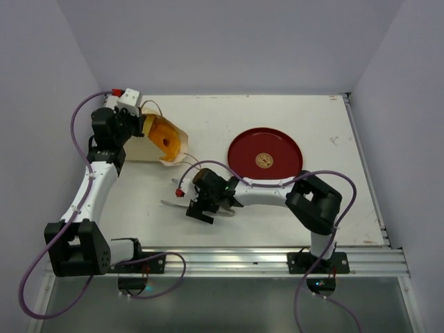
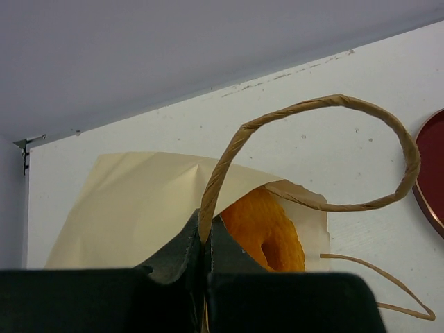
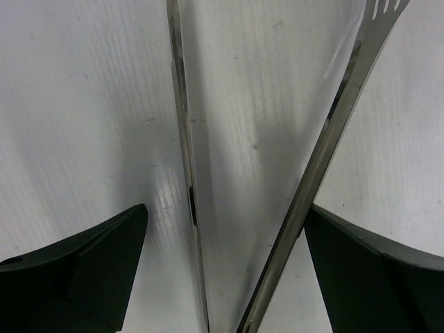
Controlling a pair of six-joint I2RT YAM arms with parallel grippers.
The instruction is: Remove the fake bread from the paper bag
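Note:
The paper bag lies on its side at the table's back left, mouth turned toward the red plate. An orange ring doughnut of the fake bread shows inside the mouth. My left gripper is shut on the bag's brown loop handle, pinched at its root by the bag's top edge. My right gripper hovers low over the table, open, straddling metal tongs. Its left finger stands apart from the tongs, and its right finger sits against their other arm.
A red round plate sits at mid-right with a small round brown piece at its centre; its rim shows in the left wrist view. The tongs lie in front of the bag. The bag's second handle trails on the table.

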